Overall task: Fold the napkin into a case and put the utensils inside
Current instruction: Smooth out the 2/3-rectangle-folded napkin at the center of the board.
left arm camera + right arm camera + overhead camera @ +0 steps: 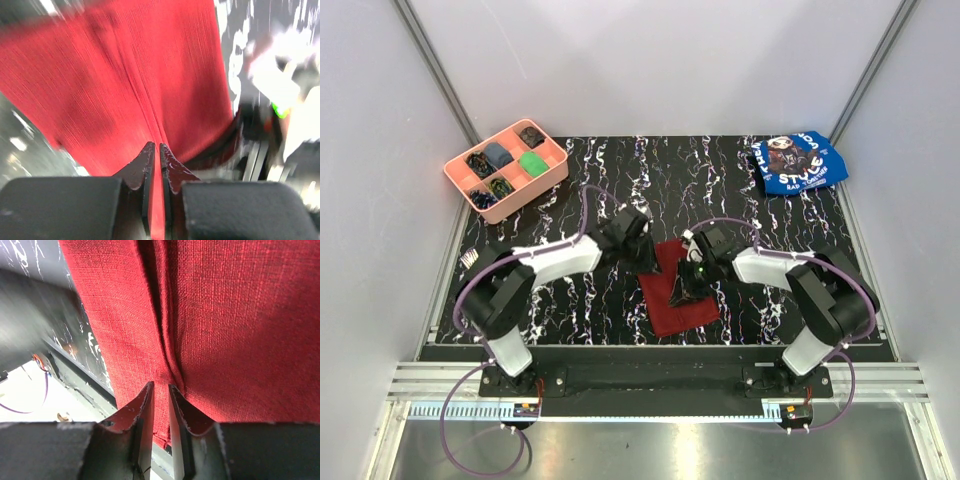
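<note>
The dark red napkin (672,297) lies partly lifted and creased near the middle front of the marbled mat. My left gripper (646,262) is shut on its upper left edge. In the left wrist view (155,147) red cloth (125,75) is pinched between the jaws. My right gripper (684,288) is shut on the napkin from the right. In the right wrist view (160,388) a fold of the cloth (225,325) runs between the narrow jaws. Thin silver utensils (470,259) lie at the mat's far left edge, away from both grippers.
A pink compartment tray (556,172) with small items stands at the back left. A blue printed cloth (798,162) lies at the back right. White walls and metal posts enclose the table; the mat's front edge (660,342) is just below the napkin.
</note>
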### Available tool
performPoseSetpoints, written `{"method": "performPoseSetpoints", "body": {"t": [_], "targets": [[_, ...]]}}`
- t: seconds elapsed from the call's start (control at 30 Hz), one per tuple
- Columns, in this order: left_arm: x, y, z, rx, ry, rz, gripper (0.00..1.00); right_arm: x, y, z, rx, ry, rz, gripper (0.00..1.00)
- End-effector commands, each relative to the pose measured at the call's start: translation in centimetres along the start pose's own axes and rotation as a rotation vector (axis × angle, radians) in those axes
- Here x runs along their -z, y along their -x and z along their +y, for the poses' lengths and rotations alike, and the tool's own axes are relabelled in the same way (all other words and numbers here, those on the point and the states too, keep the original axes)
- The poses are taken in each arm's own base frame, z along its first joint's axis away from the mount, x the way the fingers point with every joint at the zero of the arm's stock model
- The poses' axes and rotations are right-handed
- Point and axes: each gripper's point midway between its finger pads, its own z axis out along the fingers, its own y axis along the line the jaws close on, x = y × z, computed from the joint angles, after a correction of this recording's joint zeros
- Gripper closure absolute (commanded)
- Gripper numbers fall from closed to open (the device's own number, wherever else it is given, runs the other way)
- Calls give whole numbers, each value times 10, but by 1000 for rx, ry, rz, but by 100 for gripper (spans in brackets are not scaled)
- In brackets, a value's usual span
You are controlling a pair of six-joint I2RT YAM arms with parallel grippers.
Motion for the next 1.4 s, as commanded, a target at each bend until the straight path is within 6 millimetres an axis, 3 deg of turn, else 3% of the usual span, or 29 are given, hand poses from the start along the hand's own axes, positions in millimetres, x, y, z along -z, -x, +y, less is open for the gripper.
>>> {"method": "performPoseSetpoints", "body": {"t": [0.0,0.13,0.33,0.5,0.63,0.77,0.93,1.3,1.37], "targets": [[14,-40,-20,-13,-68,39,90,8,15,4,25,10,-95,75],[19,-84,-16,-14,-79,94,90,17,22,16,32,30,-130,74],[16,-108,-9,-9,-75,115,90,29,56,45,74,78,-179,72],[11,-116,-7,-4,-83,121,90,14,84,63,106,129,-146,73],[5,-119,-2,-4,-74,132,90,-3,112,45,88,93,-153,73],[17,-112,-10,-32,-84,90,86,1,139,34,104,89,-181,73],[29,-112,-14,-22,-95,89,80,1,154,26,118,57,-188,73],[8,-143,-9,11,-113,179,83,-20,173,7,70,33,-175,74],[8,-147,-9,8,-112,186,83,-22,176,3,61,22,-179,81]]}}
